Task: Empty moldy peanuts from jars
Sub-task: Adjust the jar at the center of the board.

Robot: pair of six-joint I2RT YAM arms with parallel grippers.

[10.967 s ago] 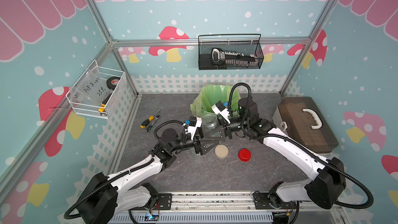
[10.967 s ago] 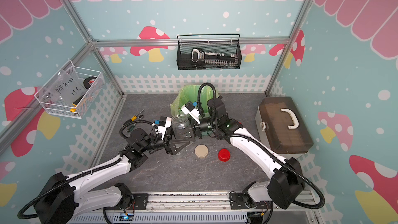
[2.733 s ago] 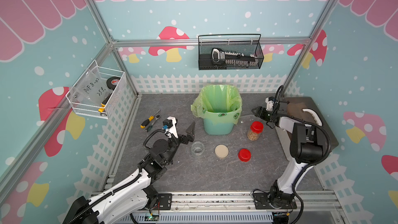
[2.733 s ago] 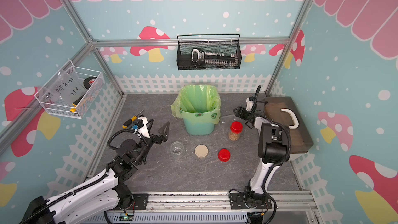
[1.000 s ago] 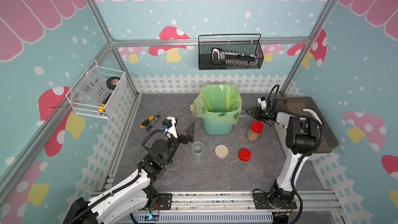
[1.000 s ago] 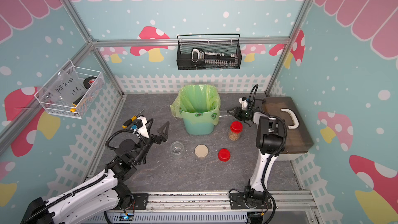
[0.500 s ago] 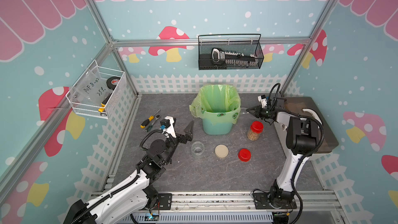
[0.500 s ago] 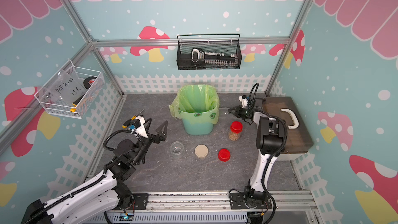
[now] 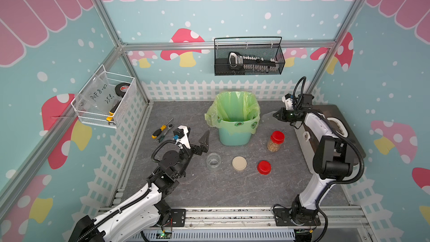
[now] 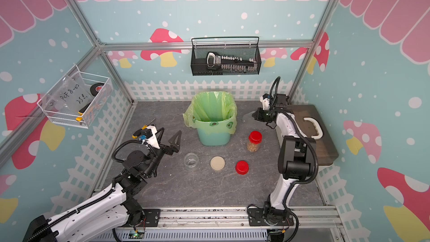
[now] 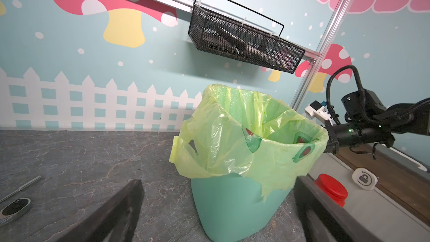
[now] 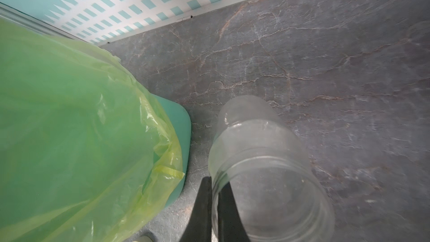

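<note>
- The only moldy peanuts (image 9: 271, 147) I can see fill the lower part of the lidded jar (image 9: 275, 141). It stands upright with its red cap on, toward the right edge of the tabletop (image 9: 232, 189) and near the bin.
- The held jar (image 12: 267, 159) is clear, capless and empty. It hangs in the air just beside the bin, on the side facing the right edge. The right tool (image 12: 216, 208) is clenched on its rim wall.
- The empty jar (image 9: 213, 161) stands upright and capless in the middle of the tabletop. The beige lid (image 9: 239, 164) lies just beside it, and the red lid (image 9: 264, 167) lies next along, both flat.
- The bin (image 9: 235, 136) is teal with a green bag and sits by the middle of the far edge. Its bottom is hidden.
- The left tool (image 9: 195, 139) is released, jaws wide, holding nothing, over the left half of the tabletop.
- My judgement is that two of the three jars are done. The lidded one is yet to be opened and tipped out.
</note>
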